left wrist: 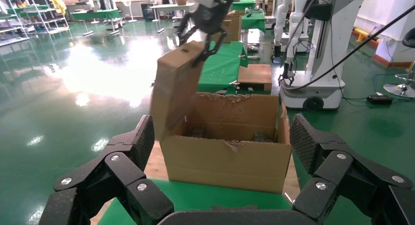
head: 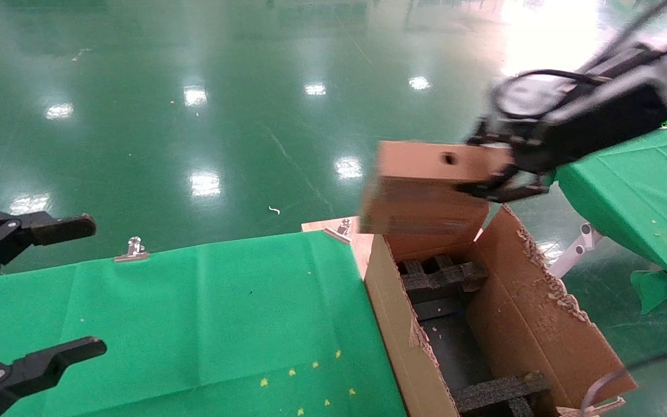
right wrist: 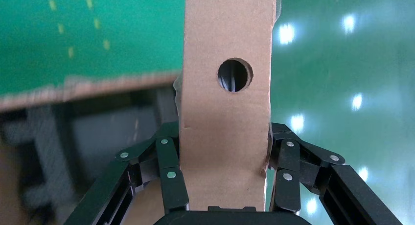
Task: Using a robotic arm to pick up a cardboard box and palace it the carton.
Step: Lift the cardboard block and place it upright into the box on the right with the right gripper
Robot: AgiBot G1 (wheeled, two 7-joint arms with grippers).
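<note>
My right gripper (head: pixel 493 174) is shut on the small brown cardboard box (head: pixel 426 188), which has a round punched hole. It holds the box in the air above the far end of the large carton (head: pixel 519 301). The carton stands open with ragged flaps and black foam inserts (head: pixel 440 278) inside. In the right wrist view the box (right wrist: pixel 227 102) sits between the fingers (right wrist: pixel 169 173). In the left wrist view the box (left wrist: pixel 176 90) hangs over the carton's (left wrist: pixel 227 159) far left corner under the right gripper (left wrist: pixel 205 27). My left gripper (head: pixel 38 289) is open and empty at the left, over the green cloth.
A table with a green cloth (head: pixel 194 324) stands left of the carton, with metal clips (head: pixel 132 250) on its far edge. A second green-clothed table (head: pixel 646 191) stands at the right. The shiny green floor (head: pixel 223 116) lies beyond.
</note>
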